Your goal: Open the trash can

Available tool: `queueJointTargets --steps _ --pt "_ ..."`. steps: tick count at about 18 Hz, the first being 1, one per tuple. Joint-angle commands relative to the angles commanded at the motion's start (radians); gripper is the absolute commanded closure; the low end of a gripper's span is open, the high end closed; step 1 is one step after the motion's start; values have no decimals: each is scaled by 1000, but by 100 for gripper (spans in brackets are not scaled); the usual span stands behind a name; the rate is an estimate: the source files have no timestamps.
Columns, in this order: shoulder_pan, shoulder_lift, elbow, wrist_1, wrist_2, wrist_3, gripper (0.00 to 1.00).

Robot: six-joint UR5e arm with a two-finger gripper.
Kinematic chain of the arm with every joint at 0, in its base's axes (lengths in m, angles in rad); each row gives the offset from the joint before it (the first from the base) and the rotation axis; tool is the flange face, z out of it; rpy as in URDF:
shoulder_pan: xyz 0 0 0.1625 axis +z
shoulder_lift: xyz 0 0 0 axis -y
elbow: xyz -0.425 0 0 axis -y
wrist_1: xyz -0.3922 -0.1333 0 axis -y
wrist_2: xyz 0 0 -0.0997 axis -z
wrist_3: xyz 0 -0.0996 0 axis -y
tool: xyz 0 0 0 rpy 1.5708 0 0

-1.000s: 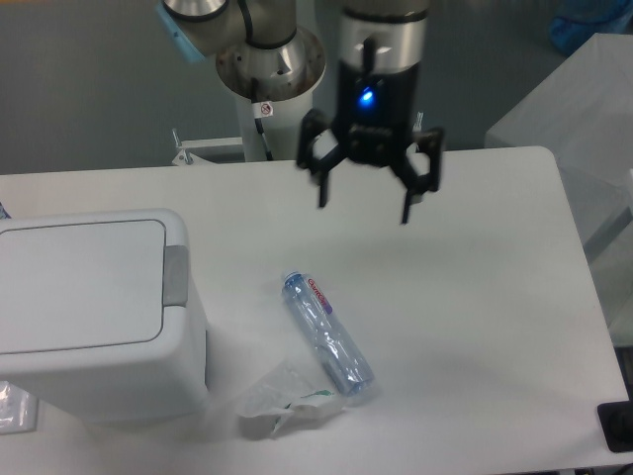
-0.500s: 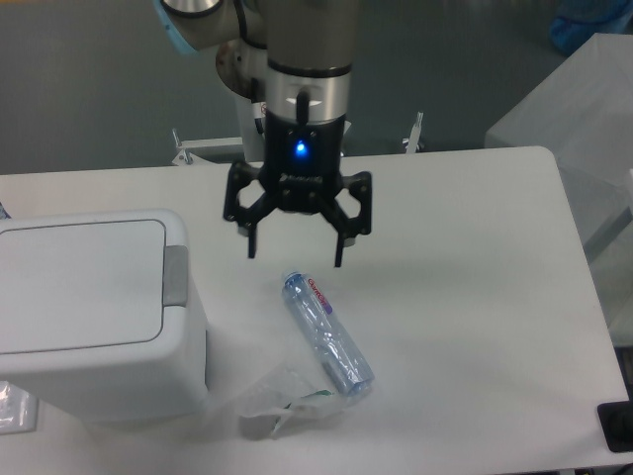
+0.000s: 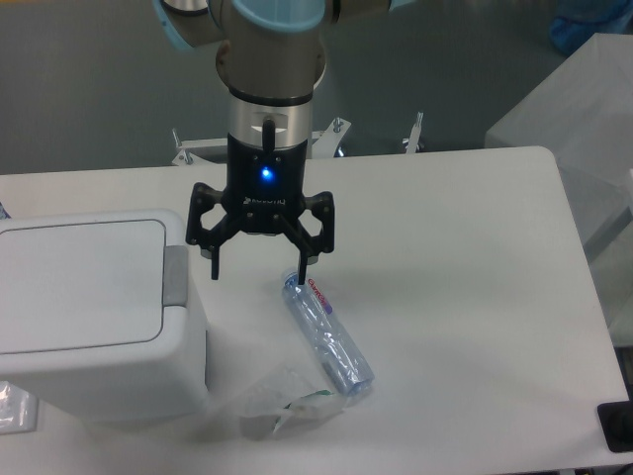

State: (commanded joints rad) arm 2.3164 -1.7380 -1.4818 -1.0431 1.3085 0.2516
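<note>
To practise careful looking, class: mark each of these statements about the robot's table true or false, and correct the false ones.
1. The trash can has its lid shut. True.
2. The gripper is open and holds nothing. True.
3. The plastic bottle stands upright. False: it lies on its side on the table.
4. The gripper is pressing the grey button. False: it hangs beside the can, not touching it.
5. A crumpled wrapper lies near the bottle. True.

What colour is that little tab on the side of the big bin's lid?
Grey, against the white trash can; the tab shows clearly in the fixed camera view.
</note>
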Motion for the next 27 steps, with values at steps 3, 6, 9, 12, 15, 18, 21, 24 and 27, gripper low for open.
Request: queueJointTargets --steps 3,6,9,12,15,18,21,24,27 --pt "-3 0 -12 0 2 -5 0" --pt "-17 -2 -17 2 2 -14 0" --pt "-18 0 -18 0 2 -18 0" --pt "-25 -2 -18 2 2 -49 0" --pt "-31 -3 -20 2 2 -54 0" --pt "-37 -3 -29 2 2 -52 0" --pt "-38 -3 -31 2 2 -52 0" --pt "-40 -5 -34 2 2 -54 0" --pt "-40 -5 -35 2 2 -54 0"
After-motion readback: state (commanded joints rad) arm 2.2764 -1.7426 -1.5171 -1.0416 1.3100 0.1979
